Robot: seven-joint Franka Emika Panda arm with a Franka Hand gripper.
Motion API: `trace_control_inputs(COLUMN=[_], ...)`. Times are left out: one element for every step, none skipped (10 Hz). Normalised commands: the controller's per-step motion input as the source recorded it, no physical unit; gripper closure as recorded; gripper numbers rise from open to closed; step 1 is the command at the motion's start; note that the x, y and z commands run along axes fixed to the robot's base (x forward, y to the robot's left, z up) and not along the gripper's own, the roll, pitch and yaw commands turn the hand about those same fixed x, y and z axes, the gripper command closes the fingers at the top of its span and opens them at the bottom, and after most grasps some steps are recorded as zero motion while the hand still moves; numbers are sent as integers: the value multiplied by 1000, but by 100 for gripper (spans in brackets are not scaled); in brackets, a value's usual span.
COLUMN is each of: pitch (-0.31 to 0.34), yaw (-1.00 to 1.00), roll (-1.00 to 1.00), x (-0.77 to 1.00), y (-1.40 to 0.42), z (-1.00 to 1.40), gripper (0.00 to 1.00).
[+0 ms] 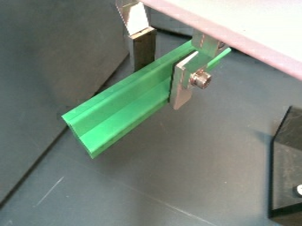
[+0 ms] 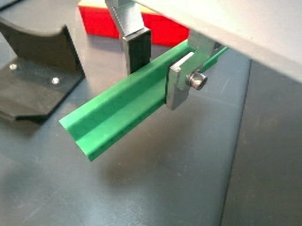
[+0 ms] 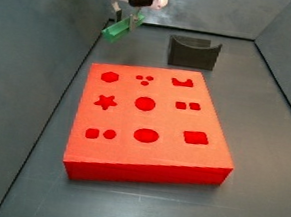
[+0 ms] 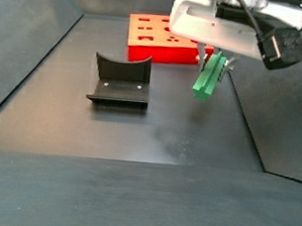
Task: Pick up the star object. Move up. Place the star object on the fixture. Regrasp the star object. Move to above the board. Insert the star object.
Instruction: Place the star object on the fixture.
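Note:
My gripper (image 1: 163, 78) is shut on the green star object (image 1: 118, 115) and holds it tilted in the air above the dark floor. The star object's long end sticks out from between the fingers (image 2: 185, 84) in both wrist views (image 2: 112, 115). In a side view the gripper (image 4: 218, 61) hangs with the star object (image 4: 206, 78) to the right of the dark fixture (image 4: 118, 82) and in front of the red board (image 4: 159, 54). In a side view the star object (image 3: 117, 26) is beyond the board's (image 3: 169, 156) far left corner, left of the fixture (image 3: 192, 52).
Dark walls enclose the floor on all sides (image 3: 30, 85). The fixture shows at the edge of both wrist views (image 1: 289, 159) (image 2: 35, 62). A corner of the board shows in a wrist view (image 2: 101, 19).

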Motion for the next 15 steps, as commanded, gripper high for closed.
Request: trace_control_inputs(pitch=[24,34,37,38,40,43,46,55,62,80,356,373,371,271,239], yaw=[0,-1,-1,-2,-2,-3,-4,-4,-5,-6,1000,1000,942,509,370], roll=[-2,-2,-1,1,2,4,5,6,6,6,-31,-27,-25,-22,-19], x=[-11,-12,-16,-21,-23,-23,-16,-5,0,8,1000,1000,1000,1000,1000], y=[-1,0,1,2,2,5,6,9,9,12,-364,-356,-325,-263,-251], z=[1000,1000,1000,1000,1000,949,787,569,464,187,-288,-318,-290,-226,-210], gripper=[100,100,100,100,100,100,100,100,100,100,100,100,100,100,100])
